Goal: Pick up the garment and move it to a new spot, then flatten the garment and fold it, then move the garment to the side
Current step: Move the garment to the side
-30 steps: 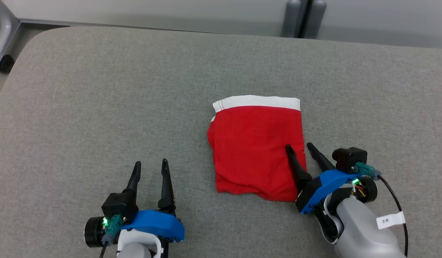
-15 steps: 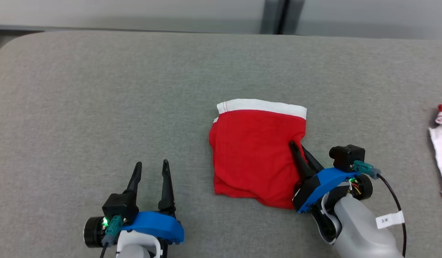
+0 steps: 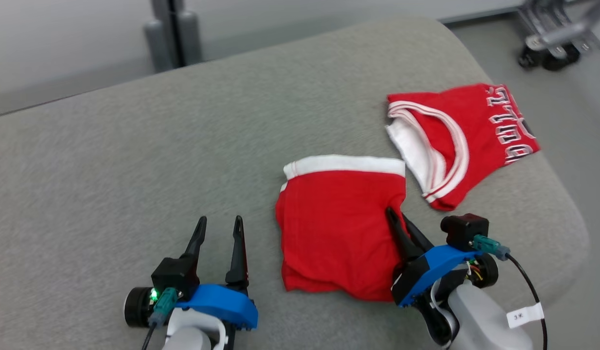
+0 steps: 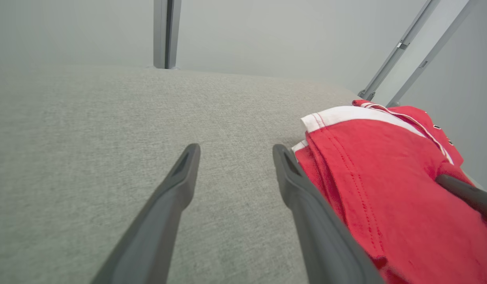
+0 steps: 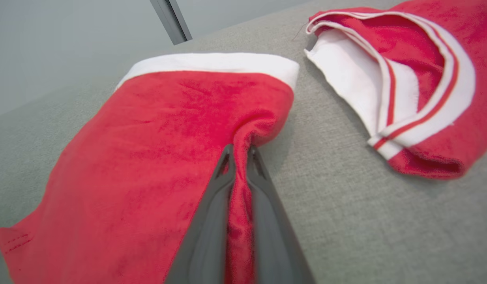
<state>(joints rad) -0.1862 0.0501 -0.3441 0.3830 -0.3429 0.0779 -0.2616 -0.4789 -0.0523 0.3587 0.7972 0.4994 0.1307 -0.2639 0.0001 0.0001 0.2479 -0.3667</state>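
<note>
A: What lies around the garment?
B: The red garment [image 3: 336, 228], with its white waistband, lies folded in a rough rectangle on the bench [image 3: 110, 170], toward the right end. Near its far right corner, across a narrow strip of grey, a red jersey [image 3: 475, 136] lies folded up. It has striped white-and-red trim, a white lining and white lettering, and it reaches the bench's right edge.
A: And the grippers?
B: The right gripper [image 3: 397, 215] has its two dark fingers pressed together on the garment's right edge, pinching up a ridge of the soft cloth. The left gripper [image 3: 220, 219] sits to the garment's left with its fingers spread wide and nothing between them, near the cloth but apart from it.
A: And the surface?
B: Grey woven fabric, padded, with rounded corners. A grey post [image 3: 171, 31] stands beyond the far side, and a metal frame [image 3: 548, 43] on wheels stands on the floor at the far right
</note>
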